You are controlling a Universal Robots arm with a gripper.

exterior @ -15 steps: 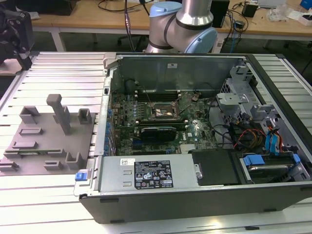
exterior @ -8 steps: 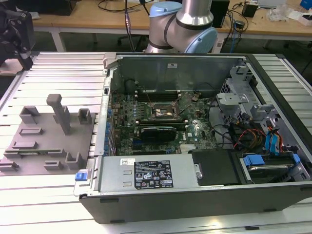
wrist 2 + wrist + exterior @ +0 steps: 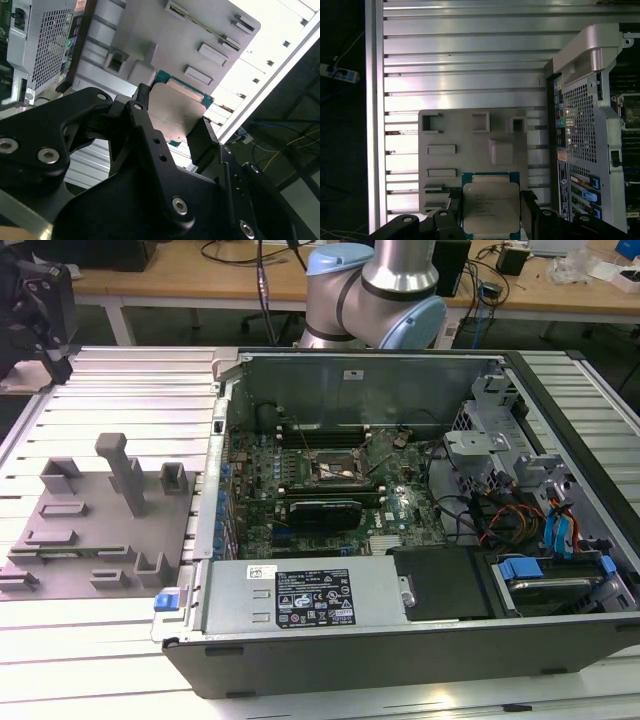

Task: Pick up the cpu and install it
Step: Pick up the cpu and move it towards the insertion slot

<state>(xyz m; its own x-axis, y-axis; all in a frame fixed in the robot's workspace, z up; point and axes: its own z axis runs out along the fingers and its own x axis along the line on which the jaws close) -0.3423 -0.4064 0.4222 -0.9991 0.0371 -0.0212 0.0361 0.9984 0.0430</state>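
Note:
The cpu [image 3: 491, 207] is a thin square chip with a silvery-grey metal top and a green edge. My gripper [image 3: 491, 216] is shut on it, with a black finger on each of two opposite sides. In the second wrist view the cpu [image 3: 172, 112] sits between the black fingers [image 3: 202, 141] of the gripper [image 3: 175, 131], held in the air above the grey fixture plate [image 3: 165, 40]. The open computer case [image 3: 400, 510] lies on the table, and the black socket frame [image 3: 338, 468] sits in the middle of its green motherboard.
The grey fixture plate [image 3: 100, 530] with raised blocks and a tall post [image 3: 125, 470] lies at the exterior view's left of the case. A power supply [image 3: 310, 595] fills the case's near side, with drive cages and cables [image 3: 520, 500] toward the right. The arm's base [image 3: 375, 295] stands behind the case.

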